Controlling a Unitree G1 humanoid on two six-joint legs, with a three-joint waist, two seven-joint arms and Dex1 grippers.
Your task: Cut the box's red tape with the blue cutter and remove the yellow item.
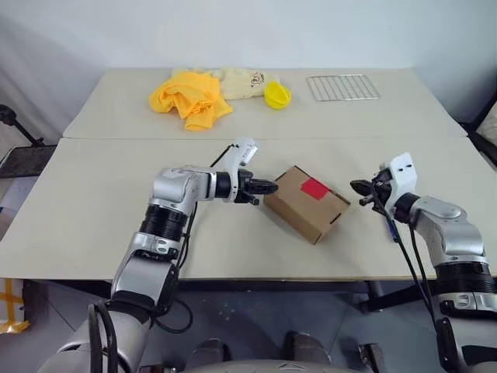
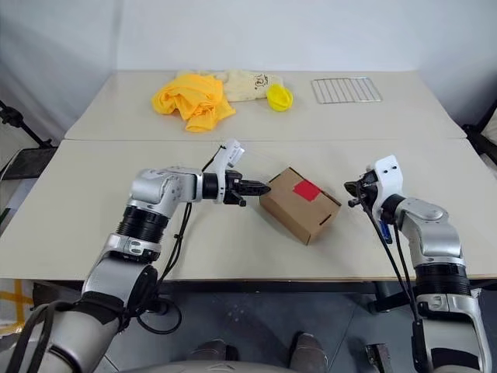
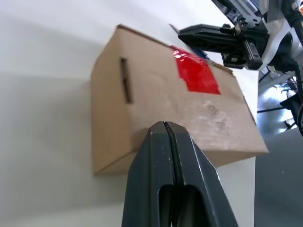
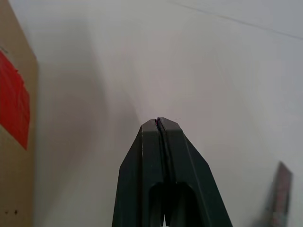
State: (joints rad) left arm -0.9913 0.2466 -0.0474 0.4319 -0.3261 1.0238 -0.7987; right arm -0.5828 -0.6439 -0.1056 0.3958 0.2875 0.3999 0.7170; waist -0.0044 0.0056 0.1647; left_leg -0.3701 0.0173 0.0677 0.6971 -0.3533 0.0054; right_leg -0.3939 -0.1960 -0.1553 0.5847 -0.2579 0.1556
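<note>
Head views: the box (image 1: 306, 203) lies mid-table (image 1: 93, 217), red tape (image 1: 314, 187) on top. The left gripper (image 1: 268, 187) touches its left corner, jaws closed and empty. The right gripper (image 1: 359, 186) hovers right of it.

Left wrist view: jaws pressed together against the box.

Right wrist view: jaws closed, holding nothing.

A plain test room or lab: two pale worktops (image 1: 93, 217) pushed together against a bare white wall (image 1: 248, 31), loose props on top, black stands (image 1: 15, 124) and cables at the edges.
</note>
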